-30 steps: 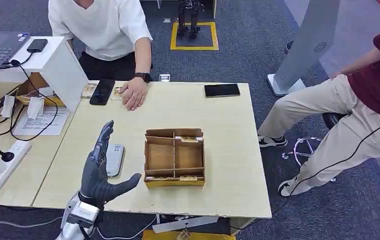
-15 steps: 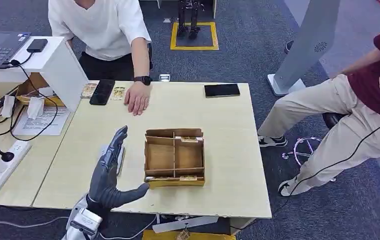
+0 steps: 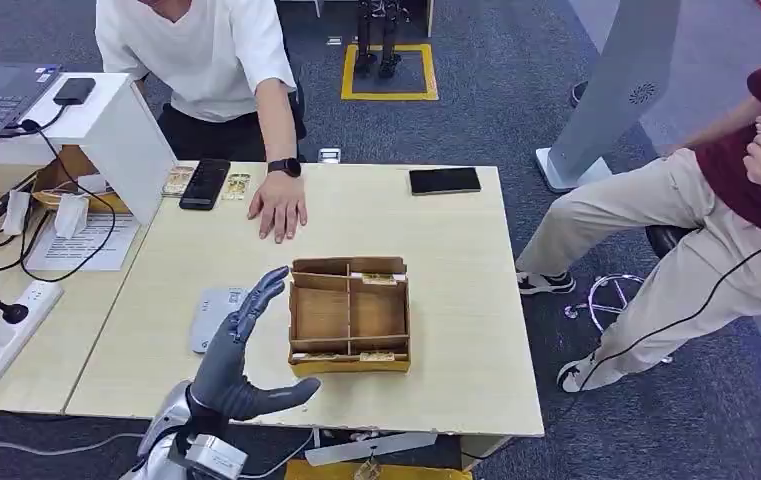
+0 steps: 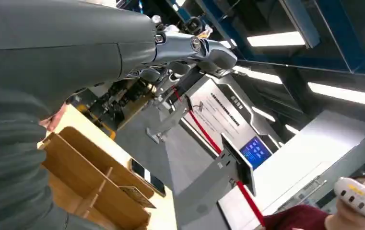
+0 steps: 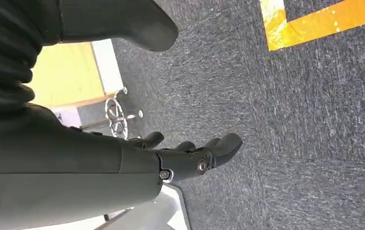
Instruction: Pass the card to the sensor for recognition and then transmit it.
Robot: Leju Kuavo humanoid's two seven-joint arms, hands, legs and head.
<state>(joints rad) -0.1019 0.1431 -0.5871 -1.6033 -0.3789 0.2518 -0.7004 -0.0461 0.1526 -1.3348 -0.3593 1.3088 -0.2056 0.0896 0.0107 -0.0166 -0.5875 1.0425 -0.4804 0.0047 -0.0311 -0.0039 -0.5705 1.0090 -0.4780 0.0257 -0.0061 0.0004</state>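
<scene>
A: What moved?
B: The left hand (image 3: 241, 355) went right toward the box (image 3: 349, 314), baring the sensor (image 3: 213, 317); the person's hand (image 3: 279, 207) slid nearer.
A: From big to small?
B: Table (image 3: 436, 240), box at its middle, grey sensor left of it. Cards (image 3: 237, 186) lie far left, beside a phone (image 3: 204, 184).
A: Hands?
B: Left: fingers spread, empty. Right hand (image 5: 180, 158): hangs over carpet, fingers nearly straight, empty.
</scene>
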